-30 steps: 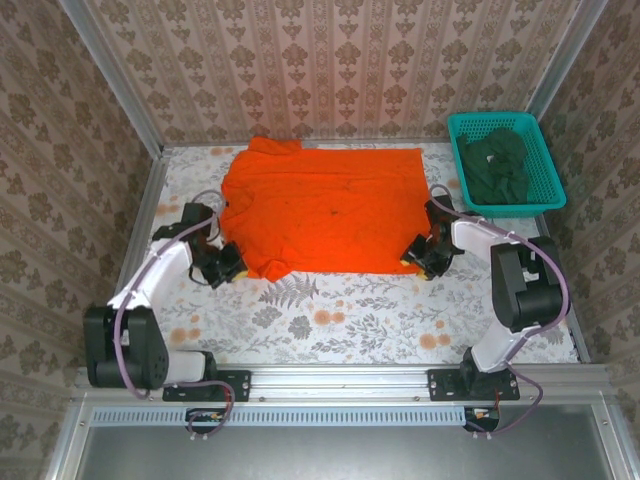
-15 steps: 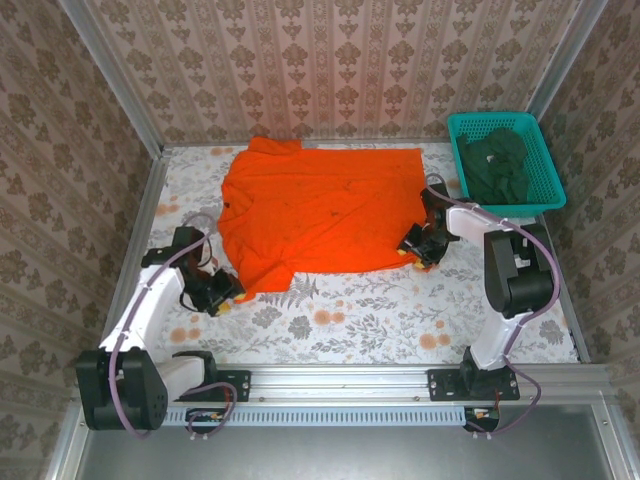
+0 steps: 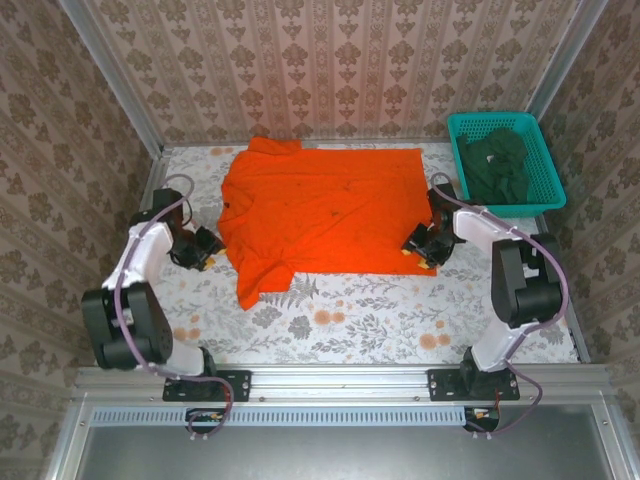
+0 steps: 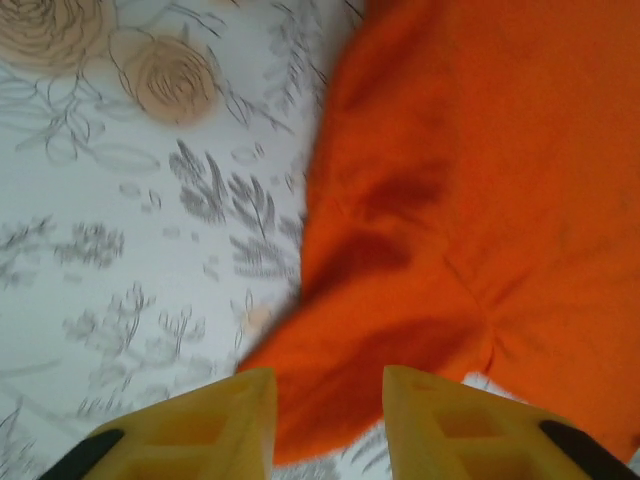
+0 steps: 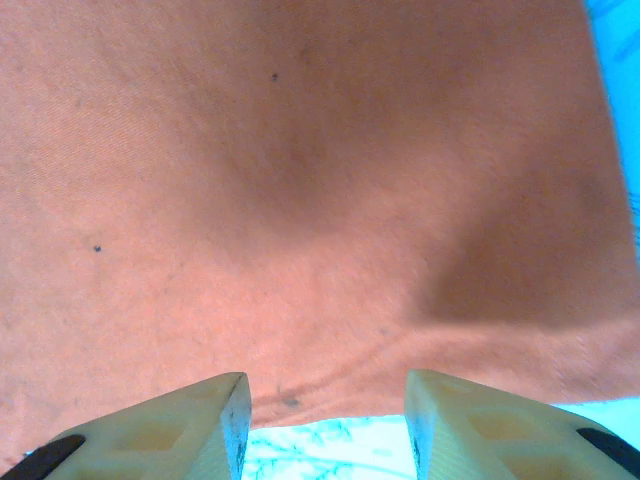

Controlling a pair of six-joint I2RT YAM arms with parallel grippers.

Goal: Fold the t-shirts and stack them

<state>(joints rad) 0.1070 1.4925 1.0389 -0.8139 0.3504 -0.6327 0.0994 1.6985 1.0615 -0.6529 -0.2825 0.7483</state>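
Note:
An orange t-shirt (image 3: 320,205) lies spread flat across the back half of the table, its near-left corner trailing toward me. My left gripper (image 3: 206,244) sits at the shirt's left edge. In the left wrist view the left gripper (image 4: 330,385) is open, its yellow fingers (image 4: 230,420) apart above a fold of the orange t-shirt (image 4: 470,180). My right gripper (image 3: 416,246) is at the shirt's near-right corner. The right wrist view shows the right gripper (image 5: 325,385) open, with the orange t-shirt's hem (image 5: 330,250) just ahead of its tips. Dark green t-shirts (image 3: 496,162) lie bunched in the basket.
A teal mesh basket (image 3: 455,125) stands at the back right corner, close behind the right arm. Patterned walls and metal rails enclose the table on three sides. Bare flowered tabletop (image 3: 340,310) runs along the near side.
The left gripper pulled the shirt's near-left corner toward me, let it go and moved back to the left edge. The right gripper shifted only slightly.

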